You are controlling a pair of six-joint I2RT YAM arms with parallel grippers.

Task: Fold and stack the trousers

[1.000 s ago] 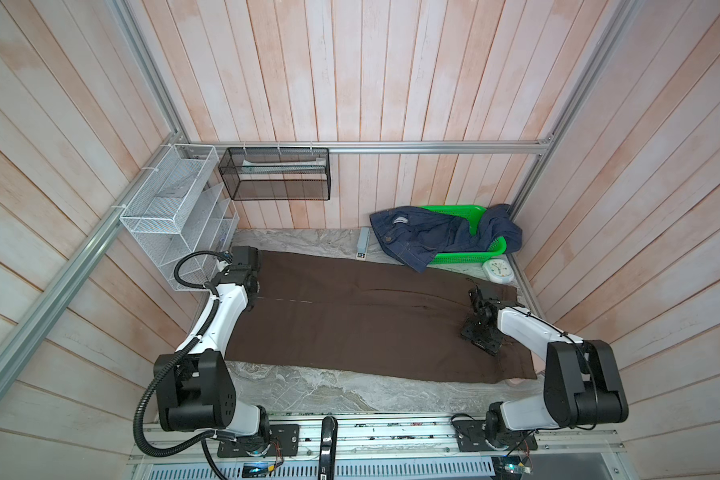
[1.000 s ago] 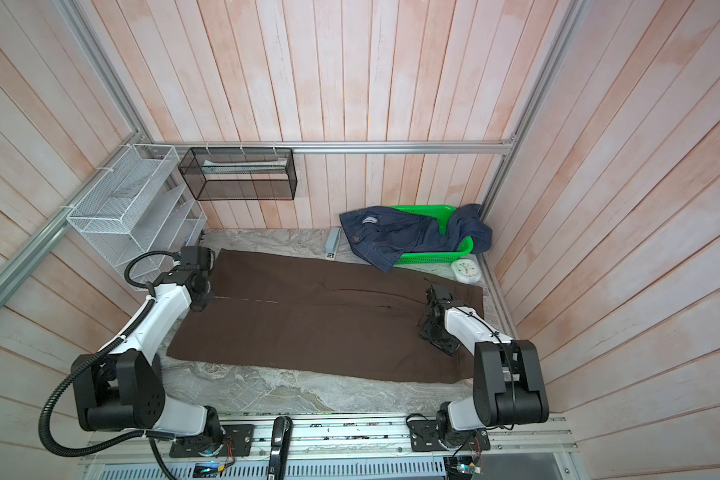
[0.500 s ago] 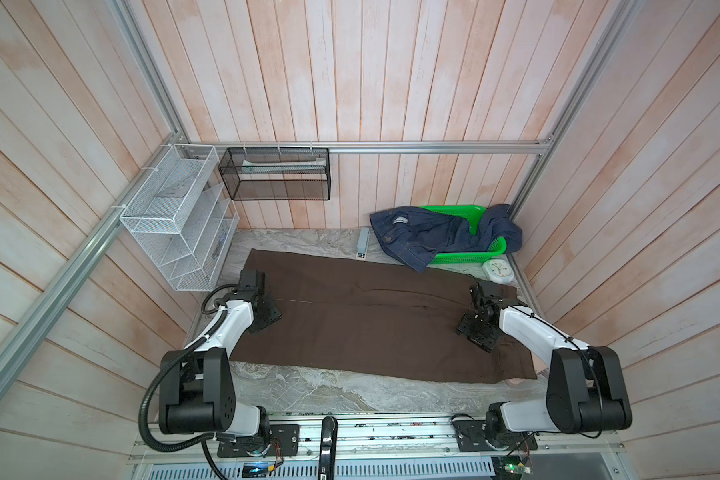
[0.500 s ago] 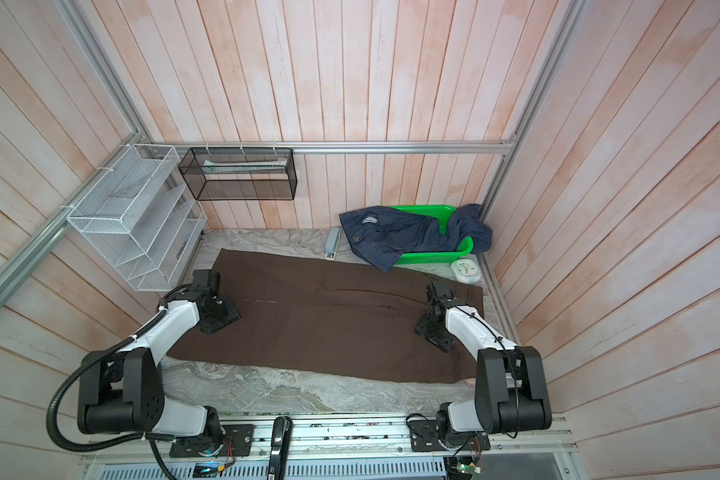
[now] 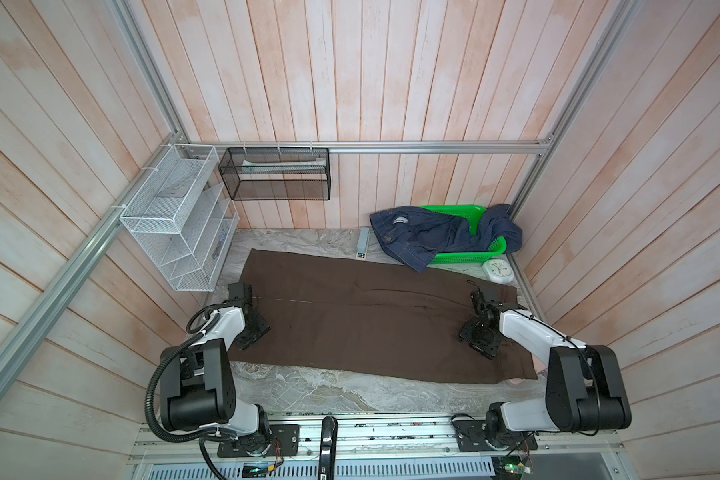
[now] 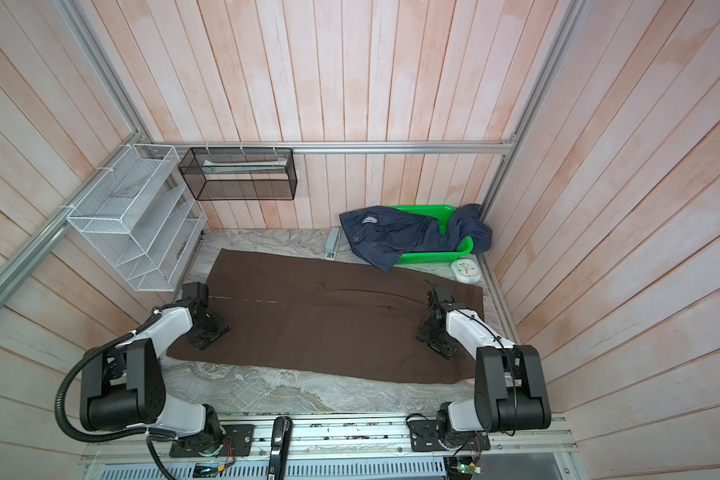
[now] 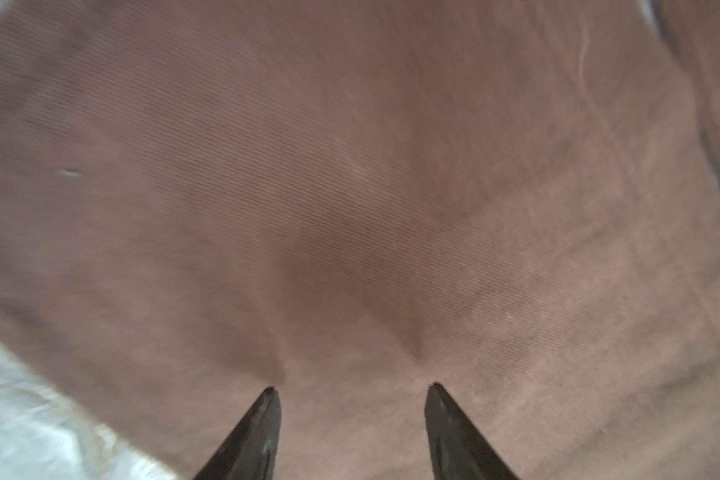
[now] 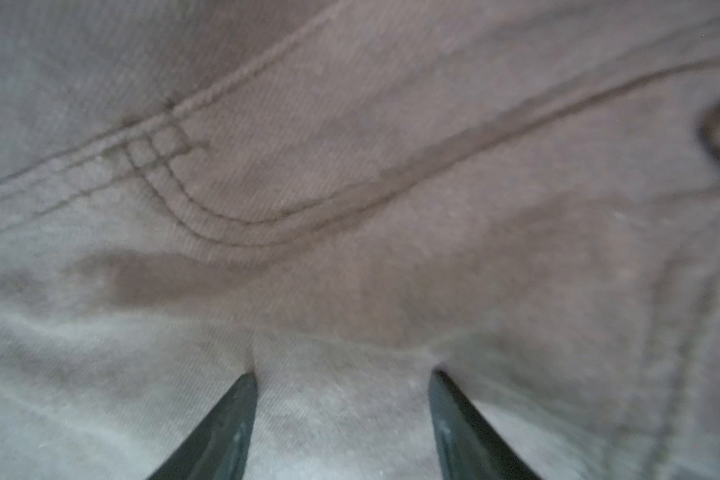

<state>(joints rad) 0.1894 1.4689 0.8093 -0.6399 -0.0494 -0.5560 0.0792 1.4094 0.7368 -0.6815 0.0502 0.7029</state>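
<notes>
The dark brown trousers (image 5: 362, 320) (image 6: 321, 324) lie flat and spread across most of the table, legs to the left and waist to the right. My left gripper (image 5: 251, 331) (image 6: 207, 329) points down on the near leg close to its left end. In the left wrist view it (image 7: 352, 388) is open, both tips resting on plain brown cloth (image 7: 350, 208). My right gripper (image 5: 479, 338) (image 6: 435, 336) sits on the waist end. It (image 8: 341, 374) is open too, tips on the cloth beside curved double stitching (image 8: 208, 216). Neither holds anything.
A green basket (image 5: 466, 257) with dark blue jeans (image 5: 425, 237) draped over it stands at the back right, a white clock (image 5: 498, 271) beside it. A small grey box (image 5: 363, 243) lies at the back. A white wire rack (image 5: 179, 224) and a black mesh basket (image 5: 275, 174) hang on the walls.
My left gripper has moved from the trousers' far left corner toward the near side, onto the near leg. The right gripper has stayed almost where it was.
</notes>
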